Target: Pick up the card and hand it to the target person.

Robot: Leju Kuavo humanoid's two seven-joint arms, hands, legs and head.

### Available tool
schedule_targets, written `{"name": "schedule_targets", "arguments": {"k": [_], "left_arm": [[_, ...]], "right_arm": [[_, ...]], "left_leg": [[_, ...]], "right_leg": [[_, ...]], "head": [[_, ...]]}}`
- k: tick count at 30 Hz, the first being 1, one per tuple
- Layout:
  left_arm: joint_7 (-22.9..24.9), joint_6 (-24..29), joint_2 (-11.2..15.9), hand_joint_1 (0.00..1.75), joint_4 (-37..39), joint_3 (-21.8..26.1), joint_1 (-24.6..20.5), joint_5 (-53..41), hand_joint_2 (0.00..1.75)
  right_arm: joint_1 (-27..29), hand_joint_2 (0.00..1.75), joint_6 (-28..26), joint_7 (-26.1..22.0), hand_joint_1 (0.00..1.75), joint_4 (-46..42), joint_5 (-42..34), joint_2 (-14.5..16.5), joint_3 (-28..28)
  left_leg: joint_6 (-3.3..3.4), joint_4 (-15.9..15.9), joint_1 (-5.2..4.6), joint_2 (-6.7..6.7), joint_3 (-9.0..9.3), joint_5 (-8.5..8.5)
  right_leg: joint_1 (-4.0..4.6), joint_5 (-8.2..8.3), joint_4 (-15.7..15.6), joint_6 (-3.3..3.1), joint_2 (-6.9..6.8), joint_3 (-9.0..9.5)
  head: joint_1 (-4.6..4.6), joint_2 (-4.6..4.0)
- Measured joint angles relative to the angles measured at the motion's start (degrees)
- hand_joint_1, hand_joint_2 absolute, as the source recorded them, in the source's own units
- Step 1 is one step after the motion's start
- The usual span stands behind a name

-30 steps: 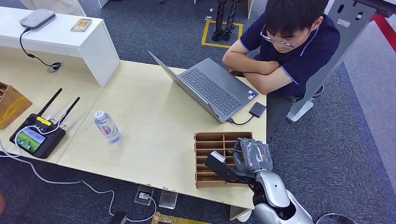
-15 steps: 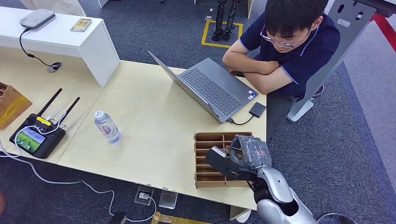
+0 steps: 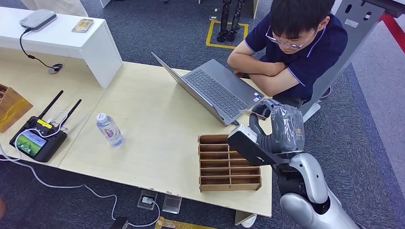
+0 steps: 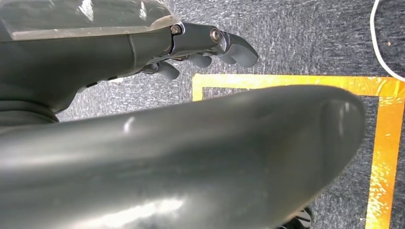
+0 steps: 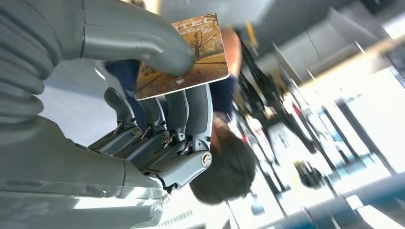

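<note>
In the right wrist view my right hand (image 5: 157, 109) pinches an orange picture card (image 5: 184, 57) between its thumb and fingers. The head view shows that hand (image 3: 279, 128) raised above the table's right end, just beyond the wooden slotted organizer (image 3: 229, 163). It is a short way in front of the seated person (image 3: 296, 43). This person wears a dark blue shirt, and their folded arms rest on the table behind a laptop. My left hand (image 4: 200, 47) hangs over the carpet with nothing in it, its fingers apart.
An open grey laptop (image 3: 215, 90) with a small black adapter (image 3: 263, 111) stands between the organizer and the person. A water bottle (image 3: 110, 130) and a black controller with antennas (image 3: 38, 138) sit to the left. A white riser (image 3: 62, 36) is at the back left.
My right hand has lifted out of the wooden organizer. It has moved up and away toward the person, carrying the card.
</note>
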Motion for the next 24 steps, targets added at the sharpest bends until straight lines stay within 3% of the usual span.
{"name": "schedule_targets", "arguments": {"k": [10, 24], "left_arm": [[0.00, -0.30, -0.10, 0.00, 0.11, -0.81, -0.10, -0.43, 0.00], [0.33, -0.01, -0.23, 0.00, 0.14, -1.01, -0.12, -0.23, 0.00]], "right_arm": [[-1.17, 1.75, -6.28, -1.86, 1.45, 14.96, 4.36, 2.89, -0.64], [-0.50, 1.75, -7.31, -2.37, 1.45, 14.80, 4.37, 3.47, -1.68]], "left_leg": [[-0.01, -0.05, 0.02, 0.05, 0.04, 0.01], [0.00, 0.02, 0.01, 0.00, -0.05, -0.01]], "right_leg": [[0.02, 0.04, -0.06, 0.00, 0.06, 0.07], [0.01, 0.00, 0.02, 0.01, 0.00, -0.02]], "head": [[0.00, 0.00], [0.00, 0.00]]}}
